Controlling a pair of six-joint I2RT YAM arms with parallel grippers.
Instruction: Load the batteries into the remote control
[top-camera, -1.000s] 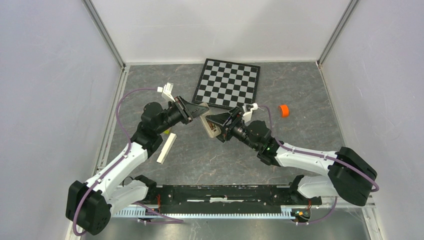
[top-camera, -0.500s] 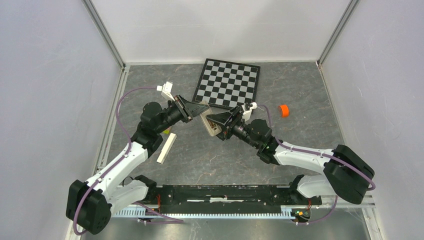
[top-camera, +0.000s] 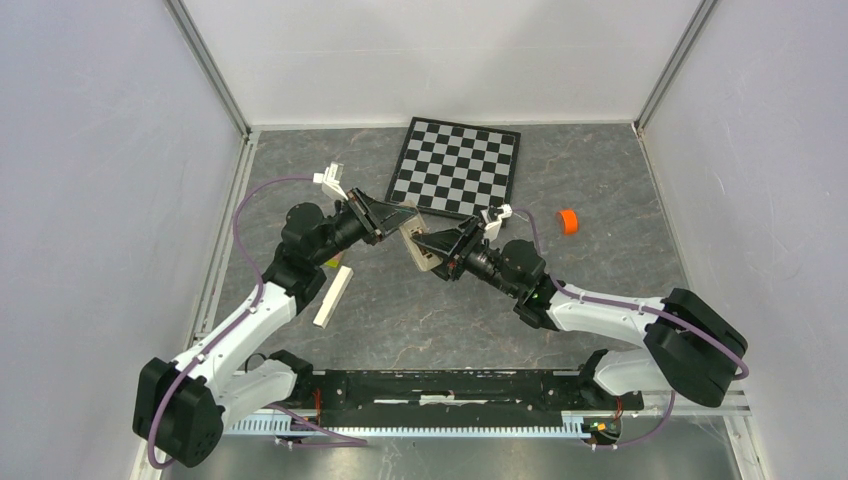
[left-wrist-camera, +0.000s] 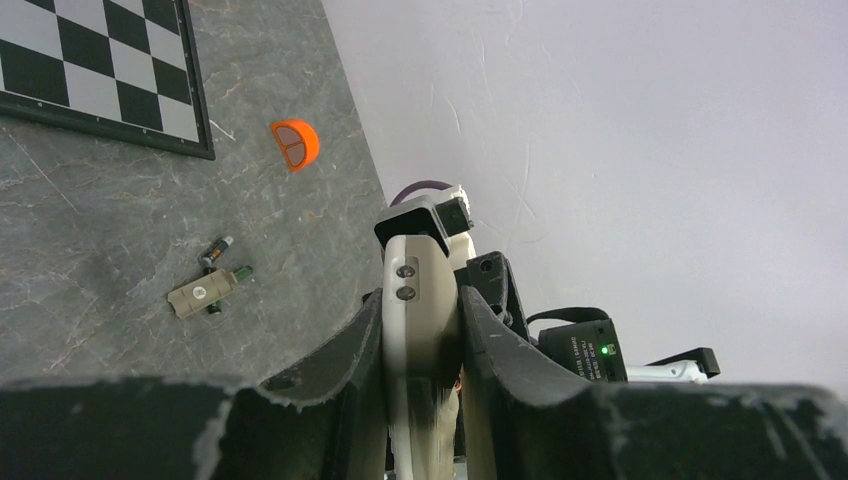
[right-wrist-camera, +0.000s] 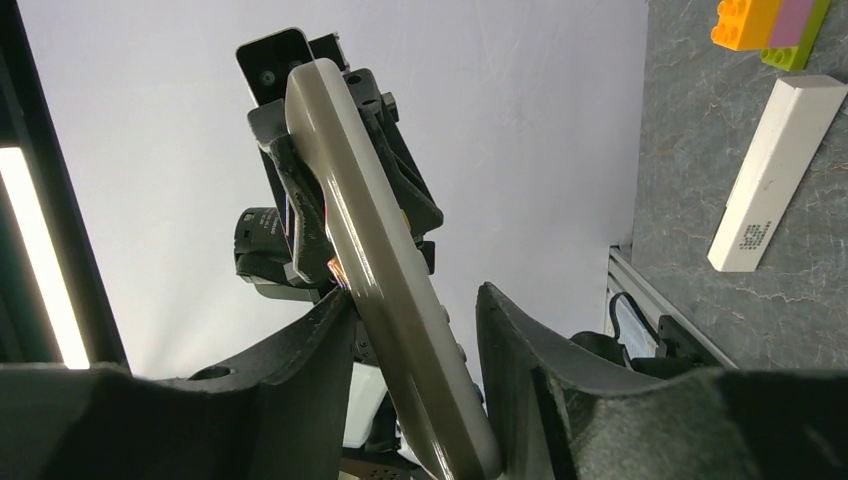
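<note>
The remote control (top-camera: 412, 238) is held in the air between both arms, above the middle of the table. My left gripper (top-camera: 398, 219) is shut on one end of it; the left wrist view shows the remote (left-wrist-camera: 420, 300) edge-on between my left gripper's (left-wrist-camera: 422, 298) jaws. My right gripper (top-camera: 432, 246) is open around the other end; in the right wrist view (right-wrist-camera: 415, 300) one finger touches the remote (right-wrist-camera: 375, 260) and the other stands off it. Two batteries (left-wrist-camera: 216, 247) lie on the table beside a small beige piece (left-wrist-camera: 200, 292).
An orange cap (top-camera: 568, 221) lies at the right, also in the left wrist view (left-wrist-camera: 295, 143). A checkerboard (top-camera: 456, 166) lies at the back. A long cream block (top-camera: 333, 296) and toy bricks (right-wrist-camera: 765, 25) lie under the left arm. Walls close three sides.
Both grippers and the remote have stayed almost in place. The remote stays between them.
</note>
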